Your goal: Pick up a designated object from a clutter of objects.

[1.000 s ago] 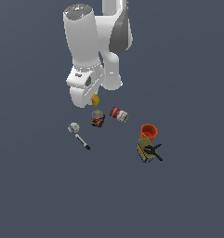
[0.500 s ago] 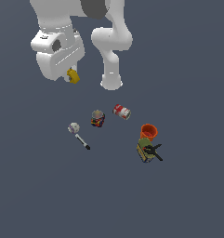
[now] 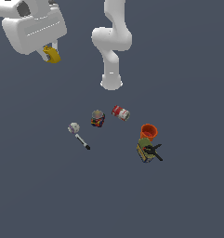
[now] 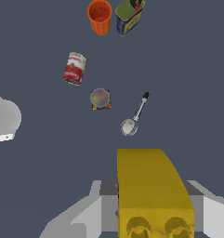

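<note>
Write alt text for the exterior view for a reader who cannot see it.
A white robot arm's end effector holds a small yellow piece high above a dark surface. Below lie an orange cup touching a green-yellow box with a black clamp, a red-and-white can on its side, a multicoloured can, and a white ball beside a black-tipped stick.

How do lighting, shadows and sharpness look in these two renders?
Exterior view: flat, even light, no cast shadows on the floor, small items soft. Wrist view: the yellow piece in the gripper fills the foreground; the red-and-white can stays legible.
</note>
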Controlling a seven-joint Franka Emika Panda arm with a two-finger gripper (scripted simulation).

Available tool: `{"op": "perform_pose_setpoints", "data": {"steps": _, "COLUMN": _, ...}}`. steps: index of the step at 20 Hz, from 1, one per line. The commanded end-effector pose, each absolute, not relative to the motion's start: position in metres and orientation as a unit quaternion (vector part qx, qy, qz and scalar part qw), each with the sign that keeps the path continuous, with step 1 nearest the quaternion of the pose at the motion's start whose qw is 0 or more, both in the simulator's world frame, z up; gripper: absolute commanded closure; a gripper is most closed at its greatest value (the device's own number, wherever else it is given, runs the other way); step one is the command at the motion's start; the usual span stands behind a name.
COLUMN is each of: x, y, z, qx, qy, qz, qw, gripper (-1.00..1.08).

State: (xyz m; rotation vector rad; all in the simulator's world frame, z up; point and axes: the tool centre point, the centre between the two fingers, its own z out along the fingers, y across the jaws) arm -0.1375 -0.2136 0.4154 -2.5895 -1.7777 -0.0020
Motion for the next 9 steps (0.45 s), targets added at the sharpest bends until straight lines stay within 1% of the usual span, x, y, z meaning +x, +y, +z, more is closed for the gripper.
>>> {"op": "perform_pose_setpoints", "data": {"steps": 1, "x": -0.14, "y": -0.223, "z": 0.426, "qx": -0.824, "qy": -0.566, "qz": 0.0, "qw": 0.0, "gripper": 1.08}}
{"op": "perform_pose_setpoints", "data": {"steps": 9, "x": -0.142, "y": -0.233, "z": 0.439, "qx": -0.824, "qy": -0.567, "qz": 0.0, "qw": 0.0, "gripper": 1.08}}
